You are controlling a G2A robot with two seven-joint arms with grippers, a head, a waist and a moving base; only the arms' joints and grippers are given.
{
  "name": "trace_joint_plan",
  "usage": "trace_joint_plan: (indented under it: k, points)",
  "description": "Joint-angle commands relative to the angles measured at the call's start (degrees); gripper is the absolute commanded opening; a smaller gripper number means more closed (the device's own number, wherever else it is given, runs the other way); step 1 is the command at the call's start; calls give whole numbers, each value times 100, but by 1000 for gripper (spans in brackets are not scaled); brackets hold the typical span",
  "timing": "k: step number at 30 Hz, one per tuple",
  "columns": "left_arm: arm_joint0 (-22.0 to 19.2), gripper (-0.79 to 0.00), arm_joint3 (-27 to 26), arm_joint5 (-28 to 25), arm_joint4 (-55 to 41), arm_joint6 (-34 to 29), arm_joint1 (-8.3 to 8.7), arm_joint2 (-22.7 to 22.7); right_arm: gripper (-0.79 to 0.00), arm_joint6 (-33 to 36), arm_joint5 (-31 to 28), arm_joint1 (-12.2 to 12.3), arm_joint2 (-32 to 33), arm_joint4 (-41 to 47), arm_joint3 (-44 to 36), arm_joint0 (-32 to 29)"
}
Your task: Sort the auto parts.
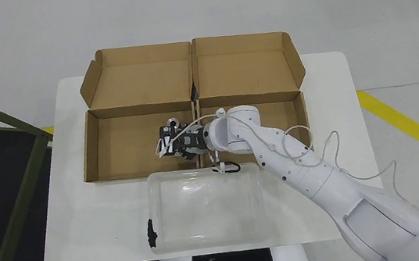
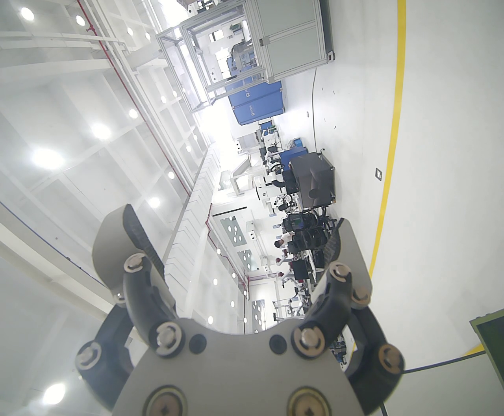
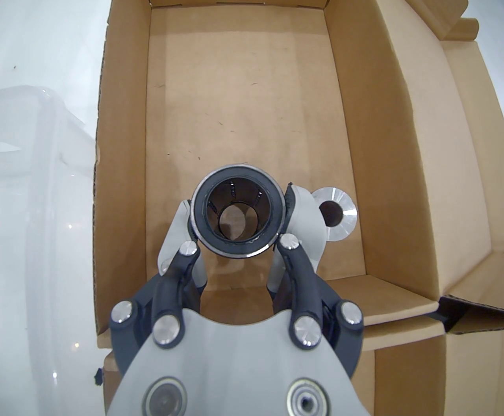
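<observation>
— Right end effector (image 3: 238, 212) first: what has it got?
— I see it clenched on a black-faced cylindrical bearing (image 3: 199, 208), one finger on each side, with the bore facing my wrist camera.
— Where is that over the tabletop (image 1: 71, 218)?
— Over the cardboard box (image 1: 117, 150) toward the far left corner, close to the side that meets the second box (image 1: 287, 117) toward the far right corner. Both lids lie open toward the far edge.
— Anything on the box floor?
— I can make out a silver flanged part (image 3: 340, 214) lying there, just beside one finger of the end effector. I can't tell whether they touch.
— And along the near edge?
— I have a clear plastic bin (image 1: 199, 175) there, just beside the boxes.
— Left end effector (image 2: 236, 218)?
— Released. Its fingers are spread wide with nothing between them, and it points out at the hall, not at the tabletop.
</observation>
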Motion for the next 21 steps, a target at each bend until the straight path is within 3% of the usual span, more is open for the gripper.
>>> trace_joint_plan:
  k: [1, 3, 5, 7, 21]
  points:
    - [0, 0, 0, 0, 0, 0, 0, 0, -409, 6, -8, -8, 12, -2, 2, 0]
    - [0, 0, 0, 0, 0, 0, 0, 0, -397, 12, -20, -12, 29, -7, -9, -2]
    - [0, 0, 0, 0, 0, 0, 0, 0, -317, 19, -24, -13, 54, -19, -38, -7]
    - [0, 0, 0, 0, 0, 0, 0, 0, -292, 21, -36, -9, 89, -22, -86, -14]
    - [0, 0, 0, 0, 0, 0, 0, 0, -296, -133, -202, 131, 599, 72, -1078, -276]
